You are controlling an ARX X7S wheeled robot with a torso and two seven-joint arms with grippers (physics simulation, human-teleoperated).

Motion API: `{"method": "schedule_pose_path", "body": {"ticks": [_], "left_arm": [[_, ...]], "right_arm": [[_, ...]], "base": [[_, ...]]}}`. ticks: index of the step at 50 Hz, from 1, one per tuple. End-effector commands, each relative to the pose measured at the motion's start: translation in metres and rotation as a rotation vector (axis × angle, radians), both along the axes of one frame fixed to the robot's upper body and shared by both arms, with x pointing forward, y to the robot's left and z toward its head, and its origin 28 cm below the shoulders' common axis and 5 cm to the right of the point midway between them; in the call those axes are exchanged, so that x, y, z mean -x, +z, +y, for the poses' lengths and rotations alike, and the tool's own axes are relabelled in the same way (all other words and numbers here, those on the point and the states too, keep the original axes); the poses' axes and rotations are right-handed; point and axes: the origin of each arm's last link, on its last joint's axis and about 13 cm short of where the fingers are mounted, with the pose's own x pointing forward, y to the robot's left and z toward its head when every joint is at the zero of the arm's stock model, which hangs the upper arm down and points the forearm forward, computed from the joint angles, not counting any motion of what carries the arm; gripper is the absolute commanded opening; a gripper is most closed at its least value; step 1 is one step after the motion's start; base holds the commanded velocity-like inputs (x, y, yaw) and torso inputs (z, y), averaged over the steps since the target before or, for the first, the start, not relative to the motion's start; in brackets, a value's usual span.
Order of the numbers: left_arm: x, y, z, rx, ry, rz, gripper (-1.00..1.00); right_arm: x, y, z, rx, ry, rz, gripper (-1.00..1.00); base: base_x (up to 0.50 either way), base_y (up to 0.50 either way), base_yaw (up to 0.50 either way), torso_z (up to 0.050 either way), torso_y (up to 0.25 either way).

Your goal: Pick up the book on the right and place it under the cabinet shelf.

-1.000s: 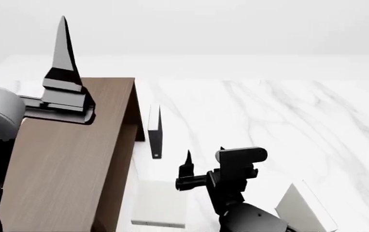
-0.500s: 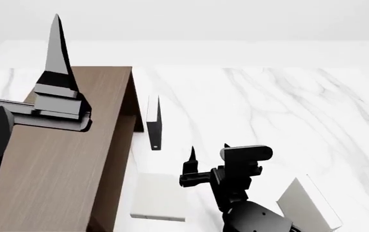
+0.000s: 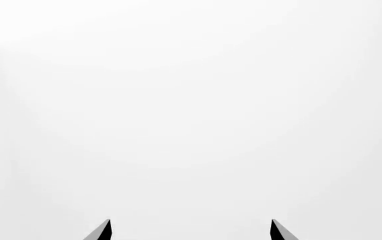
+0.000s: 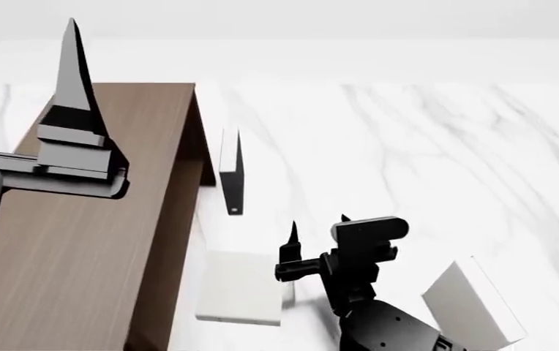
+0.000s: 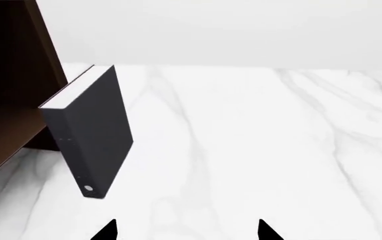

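Note:
The book (image 4: 465, 303), off-white and plain, leans tilted on the marble table at the near right. My right gripper (image 4: 319, 221) hovers open to its left with nothing between its fingers. In the right wrist view this gripper (image 5: 185, 230) faces a thin black book (image 5: 91, 135) standing beside the dark hollow of the cabinet shelf (image 5: 11, 100). The brown cabinet shelf (image 4: 94, 219) fills the left of the head view. Above its top my left gripper (image 4: 71, 51) points upward; in the left wrist view it (image 3: 190, 230) is open and faces only blank white.
A second pale book (image 4: 241, 287) lies flat beside the cabinet's base, just left of my right gripper. The black book (image 4: 230, 179) stands on edge farther back. The white marble table (image 4: 426, 153) stretches away to the right and back.
The head view has shifted: cabinet, black book and both pale books sit higher in the frame. My left gripper shows farther left. Both grippers stay open and hold nothing.

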Motion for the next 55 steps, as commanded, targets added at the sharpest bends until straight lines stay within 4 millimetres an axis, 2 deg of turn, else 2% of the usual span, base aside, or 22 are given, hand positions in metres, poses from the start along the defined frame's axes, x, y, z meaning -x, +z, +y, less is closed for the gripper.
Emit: {"method": "schedule_pose_path", "body": {"ticks": [1, 16, 35, 55], "left_arm": [[0.001, 0.001, 0.0, -0.001, 0.0, -0.002, 1.0], [0.002, 0.001, 0.001, 0.0, 0.002, -0.003, 1.0], [0.0, 0.0, 0.001, -0.014, 0.004, 0.009, 1.0], [0.001, 0.001, 0.001, -0.026, 0.009, 0.012, 1.0]], "right_arm": [[-0.005, -0.006, -0.003, 0.055, 0.01, -0.028, 1.0], [0.002, -0.008, -0.008, 0.114, 0.079, -0.064, 1.0], [0.001, -0.005, -0.026, 0.107, 0.03, -0.071, 1.0], [0.002, -0.023, -0.032, 0.214, 0.01, -0.028, 1.0]], "base": [[0.0, 0.0, 0.0, 0.0, -0.078], [0.0, 0.0, 0.0, 0.0, -0.031], [0.0, 0.0, 0.0, 0.0, 0.0], [0.0, 0.0, 0.0, 0.0, 0.0]]}}
